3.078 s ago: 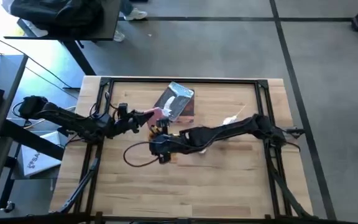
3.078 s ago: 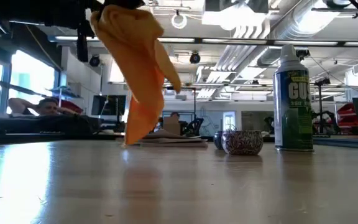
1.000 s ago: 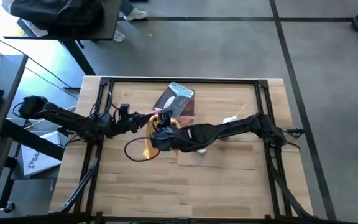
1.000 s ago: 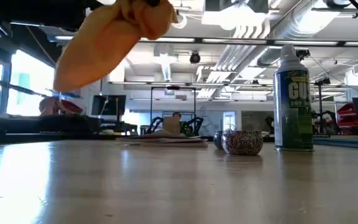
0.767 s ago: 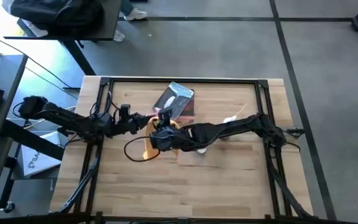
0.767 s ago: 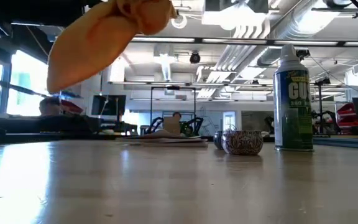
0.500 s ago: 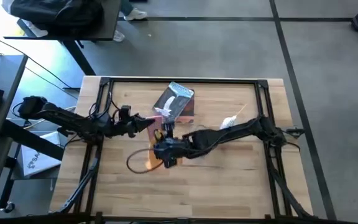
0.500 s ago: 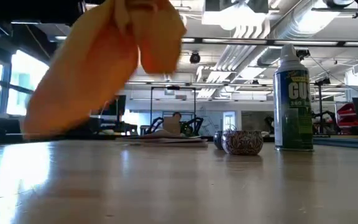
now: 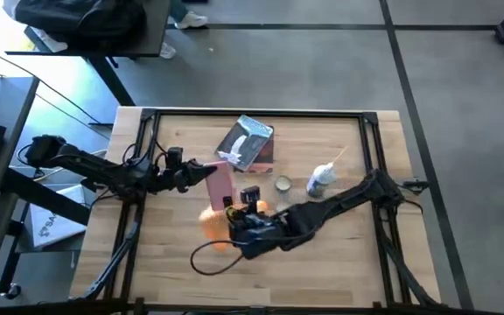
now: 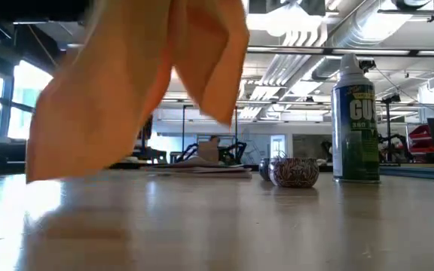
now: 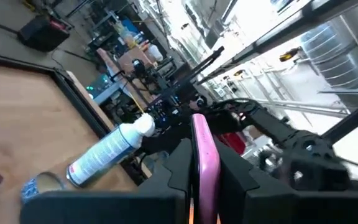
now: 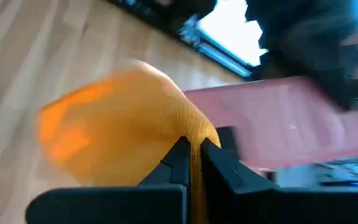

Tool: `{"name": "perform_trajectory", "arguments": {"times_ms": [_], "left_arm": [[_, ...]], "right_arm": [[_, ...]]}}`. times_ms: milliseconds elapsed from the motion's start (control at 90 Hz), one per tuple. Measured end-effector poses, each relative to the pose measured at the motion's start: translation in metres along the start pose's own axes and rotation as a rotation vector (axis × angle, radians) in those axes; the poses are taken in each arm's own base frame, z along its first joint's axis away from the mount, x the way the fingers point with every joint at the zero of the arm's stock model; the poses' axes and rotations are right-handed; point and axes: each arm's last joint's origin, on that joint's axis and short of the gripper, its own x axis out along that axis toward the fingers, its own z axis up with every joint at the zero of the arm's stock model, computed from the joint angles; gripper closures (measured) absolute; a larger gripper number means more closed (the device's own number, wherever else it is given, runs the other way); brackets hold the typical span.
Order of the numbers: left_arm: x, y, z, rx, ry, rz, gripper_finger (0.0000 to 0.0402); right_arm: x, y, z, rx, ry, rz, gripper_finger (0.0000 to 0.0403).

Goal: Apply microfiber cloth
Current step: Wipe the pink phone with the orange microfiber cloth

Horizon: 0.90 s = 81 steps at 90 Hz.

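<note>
The orange microfiber cloth (image 9: 212,220) hangs bunched from my right gripper (image 9: 237,224), which is shut on it over the table's middle, toward the near edge. In the low view the cloth (image 10: 126,90) fills the upper left. My left gripper (image 9: 205,171) reaches in from the table's left and is shut on a flat pink slab (image 9: 221,185). The slab (image 12: 291,124) shows just beyond the cloth in the right wrist view. My left gripper pinches the pink slab between its two fingers, the slab standing edge-on in the gap (image 11: 199,140). The fingers come level from the table's left, and the slab sticks out past them toward the table's middle. My right gripper pinches a bunched fold of the cloth (image 12: 190,138) between its two fingers; how many layers, I cannot tell. The cloth hangs slack below them, its lower corner (image 10: 38,172) close above the tabletop.
A grey-blue and white packet (image 9: 248,143) lies at the far middle. A spray can (image 9: 320,179) and a small round tin (image 9: 283,184) stand right of the slab. A dark cable loop (image 9: 213,257) hangs from my right arm. The table's near half is bare wood (image 9: 322,271).
My right gripper has carried the cloth from beside the pink slab toward the table's near edge and a little to the right. The cloth has swung with it and now hangs lower, nearer the low camera.
</note>
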Motion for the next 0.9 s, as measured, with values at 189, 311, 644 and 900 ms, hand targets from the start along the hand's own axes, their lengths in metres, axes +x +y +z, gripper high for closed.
{"name": "perform_trajectory", "arguments": {"times_ms": [189, 311, 644, 900], "left_arm": [[0.0, 0.0, 0.0, -0.009, -0.004, 0.002, 0.038], [0.0, 0.0, 0.0, -0.01, 0.003, -0.005, 0.038], [0.0, 0.002, -0.001, 0.003, 0.002, 0.007, 0.038], [0.0, 0.001, -0.001, 0.001, 0.0, 0.005, 0.038]], "right_arm": [[0.004, -0.009, -0.001, 0.017, 0.02, -0.11, 0.0403], [0.024, -0.011, -0.008, 0.065, 0.029, -0.097, 0.0403], [0.071, -0.004, -0.016, 0.103, -0.135, -0.021, 0.0403], [0.07, 0.009, -0.019, 0.086, -0.15, 0.043, 0.0403]]}}
